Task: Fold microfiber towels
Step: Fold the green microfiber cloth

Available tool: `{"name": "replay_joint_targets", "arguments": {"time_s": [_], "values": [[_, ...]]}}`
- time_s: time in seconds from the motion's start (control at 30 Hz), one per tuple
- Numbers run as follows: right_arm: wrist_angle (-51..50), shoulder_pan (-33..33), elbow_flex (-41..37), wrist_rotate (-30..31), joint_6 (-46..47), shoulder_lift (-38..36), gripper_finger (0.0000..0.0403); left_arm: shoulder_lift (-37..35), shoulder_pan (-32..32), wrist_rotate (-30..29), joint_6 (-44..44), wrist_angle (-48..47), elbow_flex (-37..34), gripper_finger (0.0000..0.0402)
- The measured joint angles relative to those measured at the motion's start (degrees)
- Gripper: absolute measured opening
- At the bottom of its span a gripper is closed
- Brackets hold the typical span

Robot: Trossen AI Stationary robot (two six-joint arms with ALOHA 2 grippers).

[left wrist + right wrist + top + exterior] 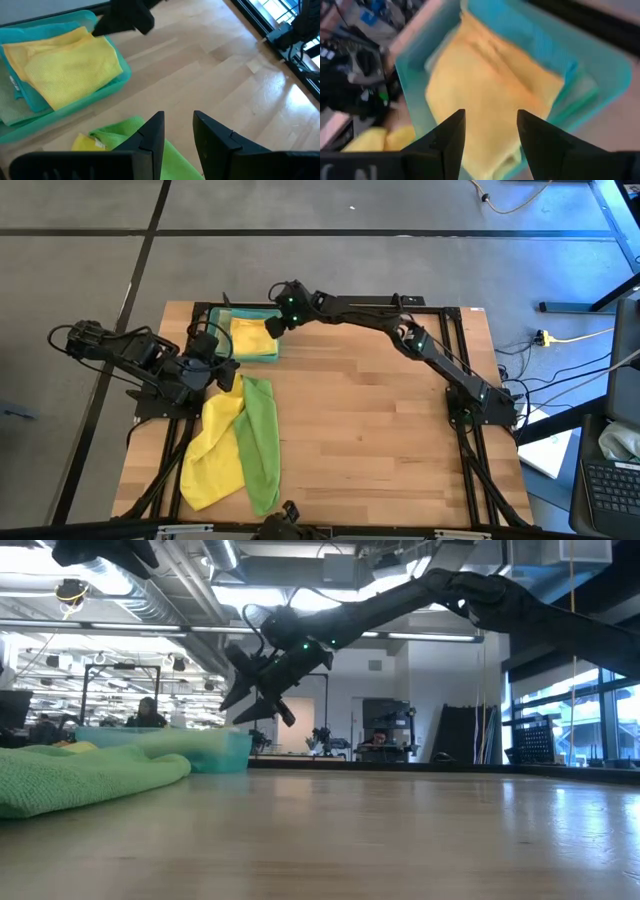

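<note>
While the right gripper point(281, 323) hangs over the rigid translucent teal rectangular tray point(221, 315) at the table's far left, its fingers stand parted w/ nothing between them; the folded soft yellow microfiber towel point(252, 337) lies directly under it in the tray, on top of a teal cloth point(22, 92) and a pale olive-green cloth point(10, 110) stacked beneath. In the low view the right gripper is clearly above the tray, not touching.

The left gripper point(177, 131) sits just beside the tray's near side, over the top end of two unfolded cloths on the wooden table point(380, 430): a limp bright green microfiber towel point(261, 442) and a second yellow microfiber towel point(214, 452), lying side by side & overlapping, stretched toward the near edge. Its fingers are partly open, a narrow gap, holding nothing.

Judgement: three towels look done & stowed; two left. Step in hand is probably between towels — right arm at the tray, left ready for the next pick. Next move calls for lowering onto one cloth's corner only, pinching a single layer, since green & yellow overlap and could both come up together.
</note>
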Motion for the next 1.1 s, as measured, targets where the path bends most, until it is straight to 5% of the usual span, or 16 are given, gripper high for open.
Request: {"name": "replay_joint_targets", "arguments": {"time_s": [0.27, 0.5, 0.77, 0.9, 1.0, 1.1], "values": [[3.01, -0.23, -0.02, -1.68, -0.35, 1.14, 0.0181, 0.32, 0.02, 0.08, 0.37, -0.15, 0.00, 0.0094], [9.74, -0.26, 0.26, -18.67, -0.20, -4.16, 0.0177, 0.82, 0.04, 3.99, 4.57, -3.76, 0.00, 0.0094], [-26.38, 1.97, 0.36, -18.62, -21.94, -14.26, 0.0147, 1.50, 0.11, 8.31, 6.26, -7.45, -3.21, 0.0094], [-44.29, 4.33, 0.44, -18.66, -28.79, -17.83, 0.0145, 1.40, 2.09, 18.00, 13.44, 5.24, -11.38, 0.0094], [-55.56, 6.07, 0.31, -14.38, -31.97, -19.41, 0.0145, 2.60, 3.53, 28.33, 18.41, 17.90, -18.18, 0.0094], [-62.70, 8.17, 0.29, -10.62, -32.82, -22.55, 0.0144, 4.11, 4.06, 32.60, 21.37, 25.10, -21.97, 0.0094]]}}
